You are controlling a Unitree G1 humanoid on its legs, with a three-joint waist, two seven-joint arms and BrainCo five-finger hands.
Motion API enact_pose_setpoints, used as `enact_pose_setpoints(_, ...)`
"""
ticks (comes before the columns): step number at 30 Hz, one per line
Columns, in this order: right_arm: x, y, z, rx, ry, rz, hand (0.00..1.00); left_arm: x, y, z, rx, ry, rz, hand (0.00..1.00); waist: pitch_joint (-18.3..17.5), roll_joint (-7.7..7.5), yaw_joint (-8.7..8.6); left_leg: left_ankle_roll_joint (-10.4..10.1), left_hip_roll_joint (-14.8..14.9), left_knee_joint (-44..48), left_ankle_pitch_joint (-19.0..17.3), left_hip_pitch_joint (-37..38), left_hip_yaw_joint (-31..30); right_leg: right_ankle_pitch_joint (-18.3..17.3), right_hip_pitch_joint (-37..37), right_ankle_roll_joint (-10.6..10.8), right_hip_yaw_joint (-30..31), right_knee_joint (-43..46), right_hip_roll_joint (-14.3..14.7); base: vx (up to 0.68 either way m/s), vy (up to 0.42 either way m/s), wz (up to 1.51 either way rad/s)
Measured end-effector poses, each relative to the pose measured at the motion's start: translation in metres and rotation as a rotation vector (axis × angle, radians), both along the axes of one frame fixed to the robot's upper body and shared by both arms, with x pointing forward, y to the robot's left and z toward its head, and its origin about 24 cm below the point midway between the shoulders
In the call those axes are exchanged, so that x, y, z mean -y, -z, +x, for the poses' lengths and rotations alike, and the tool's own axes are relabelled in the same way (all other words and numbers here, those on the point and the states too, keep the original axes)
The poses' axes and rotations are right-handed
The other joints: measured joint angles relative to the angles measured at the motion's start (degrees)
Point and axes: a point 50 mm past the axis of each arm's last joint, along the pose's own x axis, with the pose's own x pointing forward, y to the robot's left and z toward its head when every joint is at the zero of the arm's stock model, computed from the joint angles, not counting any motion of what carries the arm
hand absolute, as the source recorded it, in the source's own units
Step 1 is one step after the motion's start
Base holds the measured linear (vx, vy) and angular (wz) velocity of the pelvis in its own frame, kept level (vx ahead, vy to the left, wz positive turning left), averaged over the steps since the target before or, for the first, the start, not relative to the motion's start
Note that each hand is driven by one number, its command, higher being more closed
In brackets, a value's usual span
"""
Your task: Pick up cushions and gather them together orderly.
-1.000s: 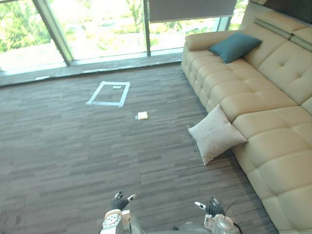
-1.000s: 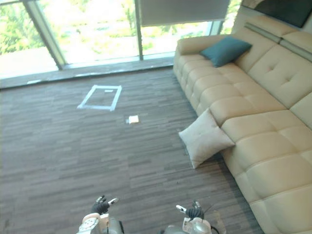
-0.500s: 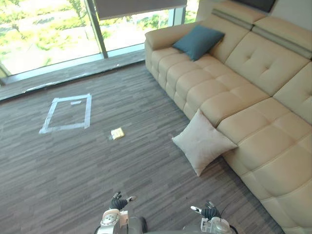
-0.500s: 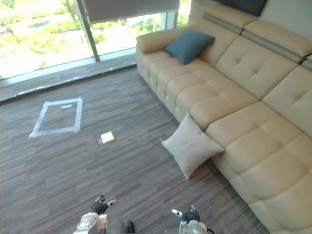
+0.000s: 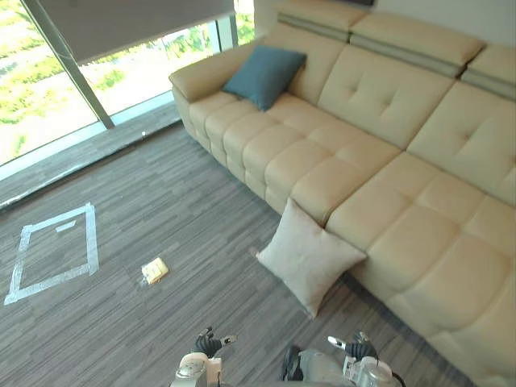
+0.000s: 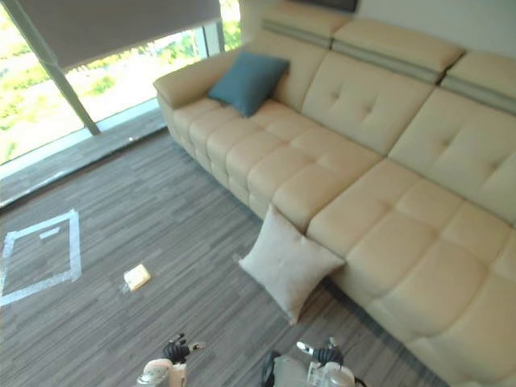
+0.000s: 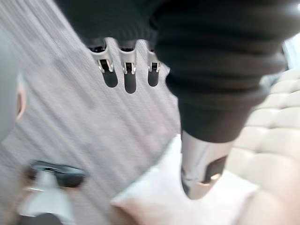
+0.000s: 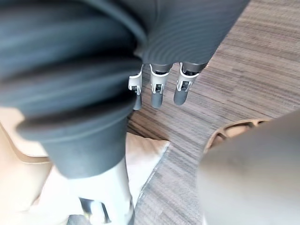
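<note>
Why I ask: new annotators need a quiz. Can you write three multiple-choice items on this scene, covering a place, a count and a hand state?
1. Where is the beige cushion?
A. on the sofa seat
B. on the floor against the sofa's front
C. on top of the teal cushion

2. How many loose cushions are there?
A. one
B. two
C. four

3. What are the left hand and right hand doing?
A. both open, holding nothing
B. left shut on a cushion
C. right shut on a cushion

Key: 1 B, it stands on the floor at the sofa's base. 2 B, the beige one plus the teal one on the sofa. 3 A, each wrist view shows straight fingers with nothing held.
</note>
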Motion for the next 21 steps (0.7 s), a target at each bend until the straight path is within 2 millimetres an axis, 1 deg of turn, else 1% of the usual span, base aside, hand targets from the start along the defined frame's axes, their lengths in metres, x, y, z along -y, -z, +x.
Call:
enact_pose_setpoints(1, -0.001, 0.0, -0.001, -0.001, 0.002, 0.002, 0.0, -0.002, 0.0, 0.0, 0.004, -0.003, 0.004, 0.0, 0.0, -0.07, 0.11, 0.7, 0.5, 1.5, -0.9, -2.0, 0.4, -0.9, 1.6, 0.3, 0.8, -0.6, 0.3, 0.33, -0.027, -0.78)
enact_pose_setpoints(2, -0.002, 0.002, -0.005, -0.013, 0.012, 0.008, 0.0, -0.002, -0.002, 0.002, 0.014, -0.006, 0.004, 0.0, 0.0, -0.33, 0.17, 2.6, 1.1, -1.4, -2.2, -4.5, 2.1, -1.5, 4.1, 1.3, 2.6, -2.1, 0.6, 0.23, -0.01, -0.63)
enact_pose_setpoints(3, -0.002, 0.002, -0.005, -0.014, 0.02, 0.012, 0.0, -0.002, -0.002, 0.002, 0.016, -0.006, 0.004, 0.0, -0.1, -0.43, 0.25, 3.0, 1.0, -2.7, -2.5, -5.1, 2.5, -1.6, 4.3, 1.4, 3.4, -2.2, 0.6, 0.19, 0.007, -0.68)
enact_pose_setpoints(4, -0.002, 0.002, -0.006, -0.016, 0.027, 0.013, 0.0, -0.002, -0.003, 0.003, 0.022, -0.007, 0.005, 0.0, -0.1, -0.44, 0.36, 3.5, 0.9, -6.4, -3.0, -6.4, 3.1, -1.8, 5.1, 1.7, 4.8, -2.7, 0.6, 0.16, 0.051, -0.66)
enact_pose_setpoints(5, -0.002, 0.002, -0.006, -0.017, 0.028, 0.013, 0.0, -0.002, -0.003, 0.004, 0.026, -0.007, 0.006, 0.0, -0.1, -0.47, 0.43, 3.8, -0.3, -12.6, -3.1, -7.6, 2.4, -2.0, 5.7, 2.4, 6.6, -3.2, 0.1, 0.27, 0.119, -0.86)
enact_pose_setpoints(7, -0.002, 0.002, -0.008, -0.02, 0.027, 0.014, 0.0, -0.002, -0.003, 0.004, 0.03, -0.005, 0.006, 0.0, -0.2, -0.71, 0.64, 3.5, -4.8, -24.1, -2.7, -9.1, -3.8, -3.1, 6.1, 4.0, 10.5, -3.0, -1.1, 0.35, 0.236, -0.9)
enact_pose_setpoints(8, -0.002, 0.002, -0.008, -0.022, 0.026, 0.012, 0.0, -0.002, -0.004, 0.005, 0.033, -0.006, 0.006, 0.0, -0.2, -0.77, 0.91, 2.9, -7.5, -29.8, -1.5, -9.7, -8.7, -3.6, 6.1, 5.1, 12.6, -2.8, -2.0, 0.38, 0.325, -1.02)
enact_pose_setpoints(9, -0.001, 0.002, -0.008, -0.024, 0.025, 0.01, 0.0, -0.001, -0.004, 0.005, 0.032, -0.007, 0.005, 0.0, -0.3, -0.7, 0.94, 3.1, -9.4, -34.4, 0.6, -9.6, -12.5, -3.9, 6.0, 5.8, 14.7, -2.4, -2.5, 0.34, 0.304, -1.1)
enact_pose_setpoints(10, 0.0, 0.003, -0.01, -0.026, 0.026, 0.007, 0.0, 0.001, -0.003, 0.005, 0.028, -0.007, 0.002, 0.0, -0.4, -0.44, 0.96, 3.2, -9.9, -36.8, 4.1, -9.5, -13.9, -4.6, 6.0, 7.3, 16.5, -1.8, -2.6, 0.37, 0.344, -1.04)
enact_pose_setpoints(11, -0.001, 0.004, -0.013, -0.036, 0.026, 0.008, 0.0, 0.002, -0.002, 0.003, 0.019, -0.009, -0.002, 0.0, -0.7, -0.53, 1.04, 3.1, -9.9, -36.4, 7.6, -8.8, -13.5, -5.3, 6.1, 8.4, 18.3, -1.3, -2.8, 0.3, 0.293, -0.9)
enact_pose_setpoints(12, -0.008, 0.006, -0.014, -0.046, 0.017, 0.025, 0.0, -0.005, -0.002, 0.003, 0.017, -0.008, 0.016, 0.0, -1.7, -2.21, 1.09, 3.8, -10.9, -36.1, 7.0, -8.1, -10.7, -5.4, 6.0, 9.5, 20.1, -0.9, -4.3, 0.39, 0.359, -0.92)
enact_pose_setpoints(13, -0.015, 0.007, -0.017, -0.05, 0.014, 0.041, 0.0, -0.008, 0.0, 0.001, -0.001, -0.002, 0.024, 0.0, -2.8, -4.03, 0.88, 4.8, -11.9, -36.7, 6.0, -7.2, -8.2, -4.4, 5.7, 11.3, 20.8, -1.2, -6.1, 0.34, 0.328, -0.68)
enact_pose_setpoints(14, -0.018, 0.007, -0.017, -0.05, 0.013, 0.048, 0.0, -0.008, -0.001, 0.002, 0.001, 0.003, 0.026, 0.0, -2.7, -4.3, 0.89, 5.2, -12.2, -36.7, 5.8, -6.9, -7.3, -4.0, 5.7, 11.8, 20.8, -1.4, -6.6, 0.36, 0.347, -0.69)
enact_pose_setpoints(15, -0.022, 0.008, -0.019, -0.055, 0.013, 0.06, 0.0, -0.005, 0.0, 0.004, -0.004, 0.043, 0.03, 0.0, -3.2, -5.27, 0.92, 6.4, -13.0, -37.5, 5.1, -5.5, -5.4, -2.4, 5.5, 13.2, 20.8, -0.9, -7.6, 0.28, 0.308, -0.53)
enact_pose_setpoints(16, -0.023, 0.008, -0.018, -0.052, 0.012, 0.061, 0.0, -0.002, 0.001, 0.003, -0.011, 0.063, 0.028, 0.0, -3.0, -5.08, 0.94, 7.1, -13.1, -38.6, 4.6, -3.7, -3.8, -1.6, 4.2, 13.6, 20.8, 2.1, -7.9, 0.21, 0.234, -0.68)
enact_pose_setpoints(18, -0.022, 0.006, -0.015, -0.036, 0.009, 0.059, 0.0, -0.001, 0.002, 0.002, -0.022, 0.07, 0.026, 0.0, -2.8, -4.69, 1.05, 7.6, -12.8, -41.0, 4.3, -0.4, -0.6, -0.2, 0.0, 13.1, 20.2, 10.9, -8.3, 0.13, 0.176, -0.77)
enact_pose_setpoints(19, -0.02, 0.006, -0.014, -0.033, 0.009, 0.055, 0.0, -0.002, 0.002, 0.0, -0.027, 0.071, 0.029, 0.0, -2.7, -4.61, 1.02, 7.8, -12.8, -42.7, 4.1, 2.2, 1.5, -0.4, -2.7, 13.0, 17.4, 16.5, -9.2, 0.11, 0.152, -0.79)
enact_pose_setpoints(20, -0.019, 0.006, -0.014, -0.034, 0.008, 0.051, 0.0, -0.002, 0.003, -0.001, -0.031, 0.071, 0.03, 0.0, -2.7, -4.53, 0.92, 7.9, -12.7, -43.6, 4.1, 3.7, 2.4, -1.5, -3.6, 12.7, 15.4, 18.4, -9.6, 0.12, 0.137, -0.73)
enact_pose_setpoints(21, -0.018, 0.006, -0.014, -0.032, 0.005, 0.047, 0.0, -0.002, 0.003, -0.003, -0.037, 0.072, 0.029, 0.0, -2.7, -4.31, 0.71, 7.9, -12.5, -44.9, 4.1, 4.7, 3.4, -2.6, -4.5, 11.9, 12.4, 19.1, -9.9, 0.05, 0.049, -0.47)
